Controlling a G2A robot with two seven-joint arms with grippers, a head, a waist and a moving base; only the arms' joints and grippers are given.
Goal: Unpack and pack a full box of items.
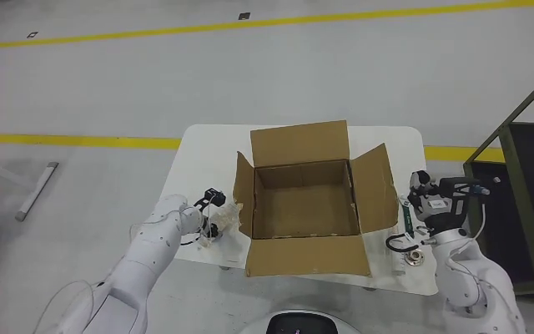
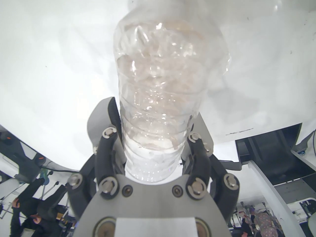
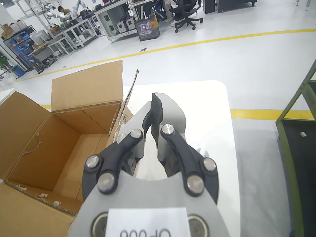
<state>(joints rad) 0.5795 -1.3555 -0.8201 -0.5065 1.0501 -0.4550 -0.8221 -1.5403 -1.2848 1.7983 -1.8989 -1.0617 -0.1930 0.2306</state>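
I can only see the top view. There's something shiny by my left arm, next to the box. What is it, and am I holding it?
Observer: It's a clear plastic bottle. Your left gripper is closing on it near its bottom end.
Operator: Is it squished?
Observer: Up close its sides look crinkled and dented.
Operator: Is my other gripper holding anything?
Observer: No. The right gripper is shut on nothing.
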